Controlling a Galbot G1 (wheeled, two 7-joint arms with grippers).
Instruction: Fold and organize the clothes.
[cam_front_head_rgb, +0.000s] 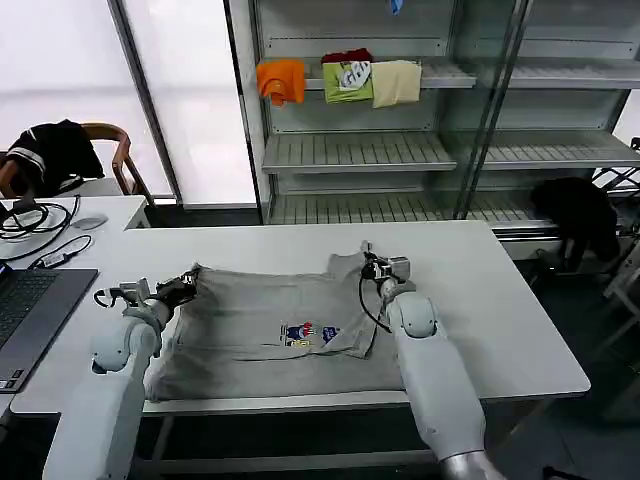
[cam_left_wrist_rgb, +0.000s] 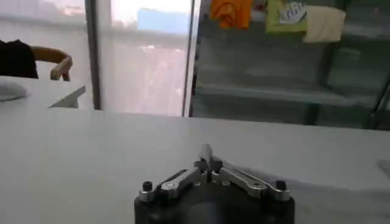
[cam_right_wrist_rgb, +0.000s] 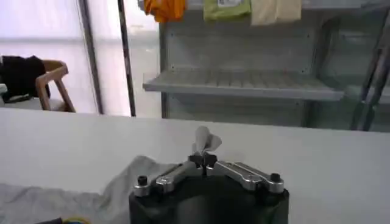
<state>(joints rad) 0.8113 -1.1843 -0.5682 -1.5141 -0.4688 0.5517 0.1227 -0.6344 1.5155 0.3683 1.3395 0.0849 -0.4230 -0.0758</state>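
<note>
The clothes are a light grey T-shirt (cam_front_head_rgb: 262, 322) lying partly folded on the white table (cam_front_head_rgb: 480, 300), its small multicoloured print (cam_front_head_rgb: 306, 333) facing up. My left gripper (cam_front_head_rgb: 186, 287) is shut on the shirt's far left corner. In the left wrist view a thin sliver of grey cloth (cam_left_wrist_rgb: 206, 152) sticks out between the shut fingertips of the left gripper (cam_left_wrist_rgb: 207, 163). My right gripper (cam_front_head_rgb: 369, 263) is shut on the far right corner. In the right wrist view a tuft of cloth (cam_right_wrist_rgb: 206, 141) pokes up from the right gripper (cam_right_wrist_rgb: 203, 159), and more of the shirt (cam_right_wrist_rgb: 67, 199) trails beside it.
A laptop (cam_front_head_rgb: 28, 312) and cables (cam_front_head_rgb: 35, 218) lie at the table's left end. A chair with a black garment (cam_front_head_rgb: 55, 152) stands behind them. The shelf (cam_front_head_rgb: 360, 150) beyond the table holds orange (cam_front_head_rgb: 281, 80), green (cam_front_head_rgb: 347, 82) and cream (cam_front_head_rgb: 396, 82) garments. Another black garment (cam_front_head_rgb: 575, 212) hangs at right.
</note>
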